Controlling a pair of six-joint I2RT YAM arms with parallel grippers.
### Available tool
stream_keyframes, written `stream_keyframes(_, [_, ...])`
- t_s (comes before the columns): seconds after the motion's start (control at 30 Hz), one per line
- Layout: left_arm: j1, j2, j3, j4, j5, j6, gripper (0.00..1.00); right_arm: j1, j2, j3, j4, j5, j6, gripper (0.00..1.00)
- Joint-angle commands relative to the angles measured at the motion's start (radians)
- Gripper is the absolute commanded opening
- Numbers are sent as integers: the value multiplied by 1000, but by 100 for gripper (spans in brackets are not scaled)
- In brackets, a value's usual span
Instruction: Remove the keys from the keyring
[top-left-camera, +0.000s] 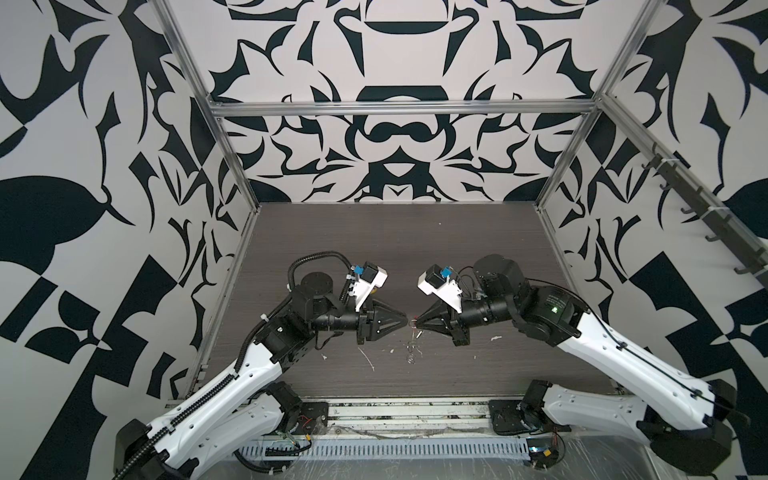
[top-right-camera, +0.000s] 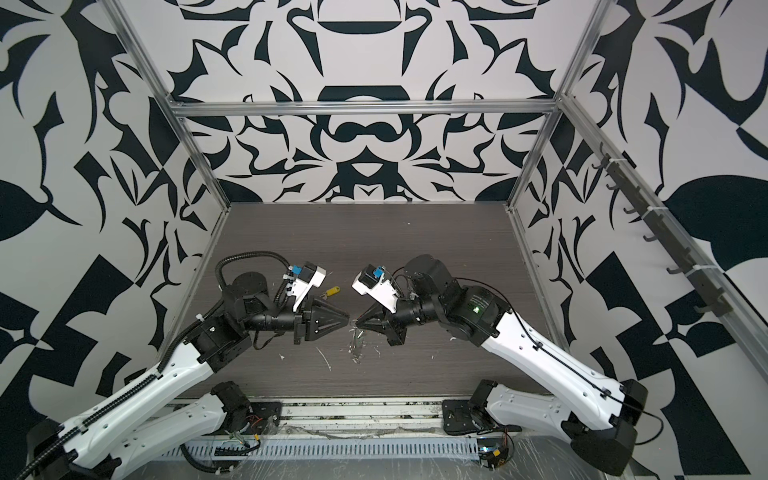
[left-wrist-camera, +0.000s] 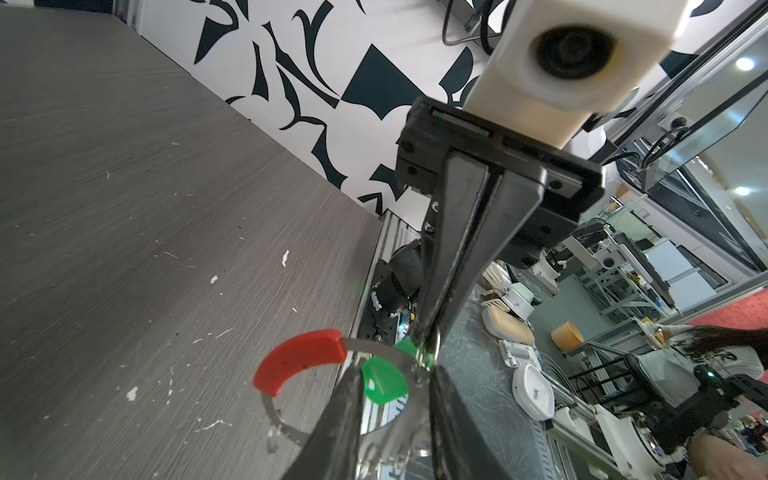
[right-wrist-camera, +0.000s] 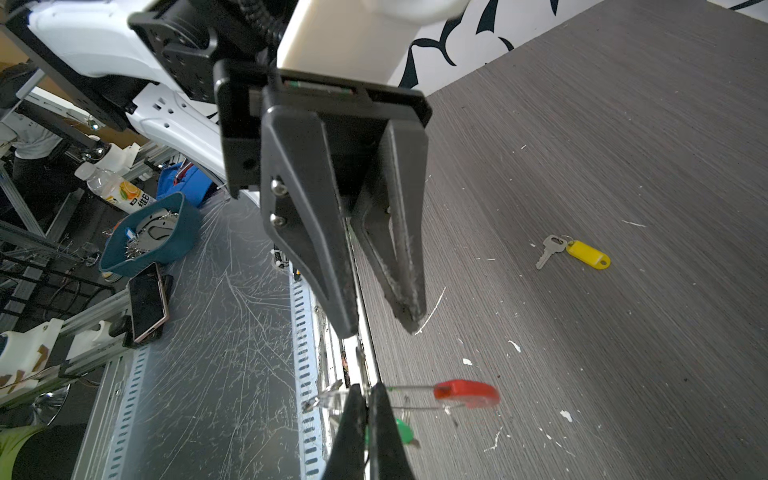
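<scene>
The right pincer (left-wrist-camera: 422, 334) grips keyring (left-wrist-camera: 299, 361) beside green tag (left-wrist-camera: 384, 382).

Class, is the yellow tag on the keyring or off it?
Off: the yellow tag lies on the table, well apart from the keyring.

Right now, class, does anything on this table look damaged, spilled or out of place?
Yes. The dark table is scuffed: white flecks and a long white scratch mark its front part, like chips or debris. The yellow tag lies alone with its key, apart from the ring.
</scene>
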Motion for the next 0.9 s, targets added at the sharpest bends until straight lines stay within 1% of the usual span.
stream_keyframes(0.0, [-15,-18,48,-8,13,24,31,-6,-1,14,49,-36,-5,0])
stream_keyframes(0.17, [-27,-25,46,-9,-2,32,30,-11,9,9,71,-45,10,0])
stream_keyframes(0.27, [-43,-21,52,-18,-11,44,26,-11,17,12,81,-51,18,0])
stream_keyframes(0.43, [-58,-11,64,-49,-34,64,25,-11,36,18,91,-61,27,0])
stream_keyframes(0.57, [-66,-9,66,-67,-55,72,23,-13,35,19,96,-51,29,0])
stream_keyframes(0.7, [-74,-13,72,-93,-82,84,23,-13,28,19,96,-41,31,0])
stream_keyframes(0.8, [-77,-10,73,-95,-95,86,17,-13,31,19,96,-42,35,0])
stream_keyframes(0.87, [-78,-9,74,-96,-100,86,10,-13,34,18,103,-52,41,0])
